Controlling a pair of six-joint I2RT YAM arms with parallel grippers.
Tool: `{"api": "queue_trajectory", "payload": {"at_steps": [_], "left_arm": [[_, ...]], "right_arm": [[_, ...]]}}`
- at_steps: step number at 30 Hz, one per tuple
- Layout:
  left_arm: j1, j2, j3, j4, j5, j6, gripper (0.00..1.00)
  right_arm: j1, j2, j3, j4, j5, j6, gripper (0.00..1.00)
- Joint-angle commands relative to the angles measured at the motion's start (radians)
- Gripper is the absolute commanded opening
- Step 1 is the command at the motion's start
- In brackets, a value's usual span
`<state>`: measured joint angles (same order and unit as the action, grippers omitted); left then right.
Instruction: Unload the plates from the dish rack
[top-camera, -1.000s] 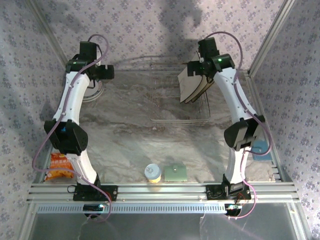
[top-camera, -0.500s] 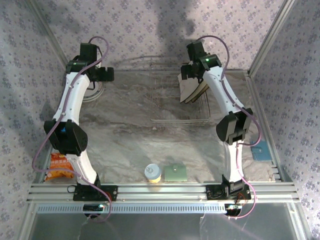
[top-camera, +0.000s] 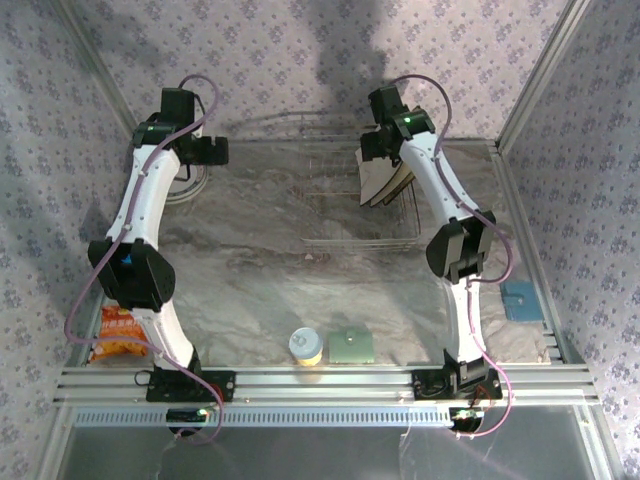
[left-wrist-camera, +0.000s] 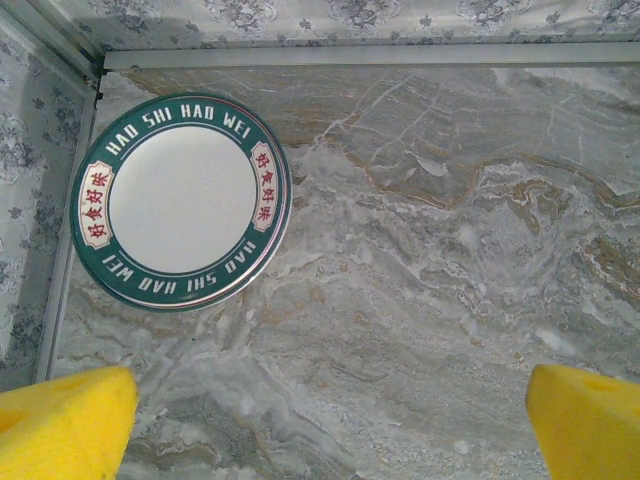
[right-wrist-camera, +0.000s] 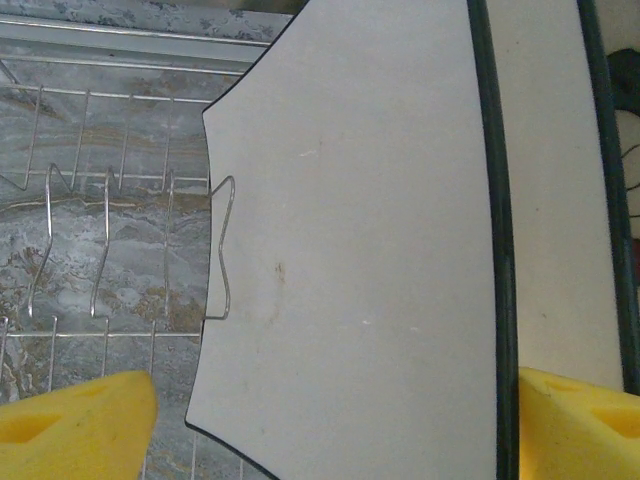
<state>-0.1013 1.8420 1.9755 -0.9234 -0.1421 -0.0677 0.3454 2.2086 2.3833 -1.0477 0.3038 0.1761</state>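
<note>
The wire dish rack (top-camera: 340, 238) stands at the back middle of the table. Three square cream plates (top-camera: 385, 182) with dark rims lean on edge in its right end. My right gripper (top-camera: 388, 138) hovers over them, open. In the right wrist view the nearer plate (right-wrist-camera: 360, 260) fills the space between the yellow fingertips (right-wrist-camera: 75, 425), and the second plate (right-wrist-camera: 550, 200) is behind it. A round white plate (left-wrist-camera: 180, 200) with a green lettered rim lies flat at the back left. My left gripper (top-camera: 207, 150) hangs open above the marble beside it.
A rack divider wire (right-wrist-camera: 225, 250) crosses the nearer plate's face. Near the front edge sit an orange snack bag (top-camera: 120, 335), a pale-lidded cup (top-camera: 305, 346) and a green square pad (top-camera: 351, 346). A blue item (top-camera: 518, 295) lies at the right. Patterned walls close in the back and sides.
My right arm has swung left and further over the square plates, and its jaws have narrowed a little. The left arm has not moved.
</note>
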Motion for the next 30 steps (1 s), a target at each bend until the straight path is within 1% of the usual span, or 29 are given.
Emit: {"api": "queue_trajectory", "payload": {"at_steps": [1,3,8,17,19,21,23,28,30], "left_arm": [[-0.007,-0.027,-0.006,0.006,0.019,0.016,0.99],[-0.006,-0.027,-0.006,0.006,0.019,0.018,0.99],[-0.006,-0.028,-0.006,0.009,0.021,0.020,0.99],[-0.007,-0.029,-0.006,0.009,0.024,0.022,0.99],[-0.007,-0.029,-0.007,0.009,0.024,0.022,0.99],[-0.006,-0.030,-0.007,0.011,0.024,0.022,0.99],[-0.006,-0.032,-0.009,0.012,0.028,0.021,0.99],[-0.008,-0.035,-0.010,0.011,0.026,0.023,0.99],[-0.007,-0.036,-0.010,0.011,0.026,0.024,0.99]], "right_arm": [[-0.003,0.034,0.046,-0.008,0.001,0.020,0.87],[-0.002,0.045,0.057,-0.007,-0.009,0.023,0.84],[0.001,0.066,0.083,0.001,-0.017,0.032,0.81],[0.006,0.099,0.114,0.010,-0.028,0.054,0.68],[0.007,0.102,0.118,0.009,-0.026,0.056,0.57],[0.007,0.103,0.122,0.010,-0.029,0.058,0.51],[0.008,0.105,0.122,0.011,-0.031,0.060,0.41],[0.008,0.104,0.124,0.008,-0.033,0.063,0.35],[0.009,0.105,0.126,0.006,-0.034,0.065,0.29]]}}
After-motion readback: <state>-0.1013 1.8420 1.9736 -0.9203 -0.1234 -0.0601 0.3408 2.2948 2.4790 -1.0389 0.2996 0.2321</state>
